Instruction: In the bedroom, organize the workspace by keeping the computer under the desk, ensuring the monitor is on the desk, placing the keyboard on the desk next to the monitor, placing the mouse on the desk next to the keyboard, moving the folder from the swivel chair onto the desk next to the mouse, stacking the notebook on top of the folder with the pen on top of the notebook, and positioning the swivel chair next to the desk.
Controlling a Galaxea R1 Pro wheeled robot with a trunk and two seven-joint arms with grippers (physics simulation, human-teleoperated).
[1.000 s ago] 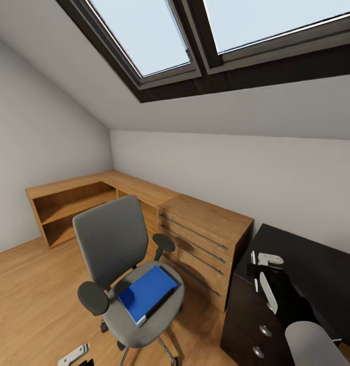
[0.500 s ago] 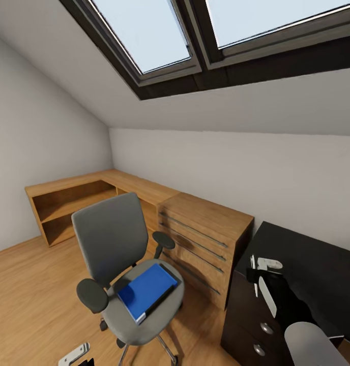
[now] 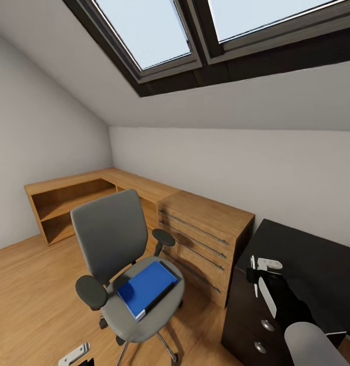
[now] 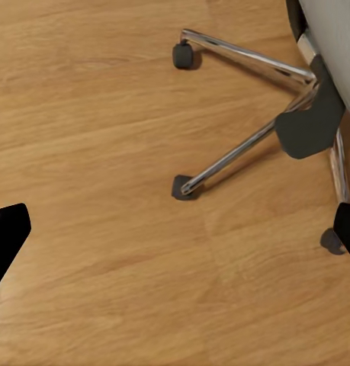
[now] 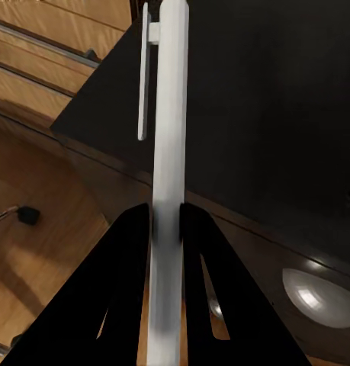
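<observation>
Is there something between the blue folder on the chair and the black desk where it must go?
Nothing visible blocks it. The folder lies on the chair seat; open floor separates the chair from the desk. The wooden cabinet stands behind that path.

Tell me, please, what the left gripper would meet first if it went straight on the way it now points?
Most likely the wooden floor: the left wrist view looks along the left gripper at bare boards. The swivel chair has its chrome base off to one side, probably just outside that line.
</observation>
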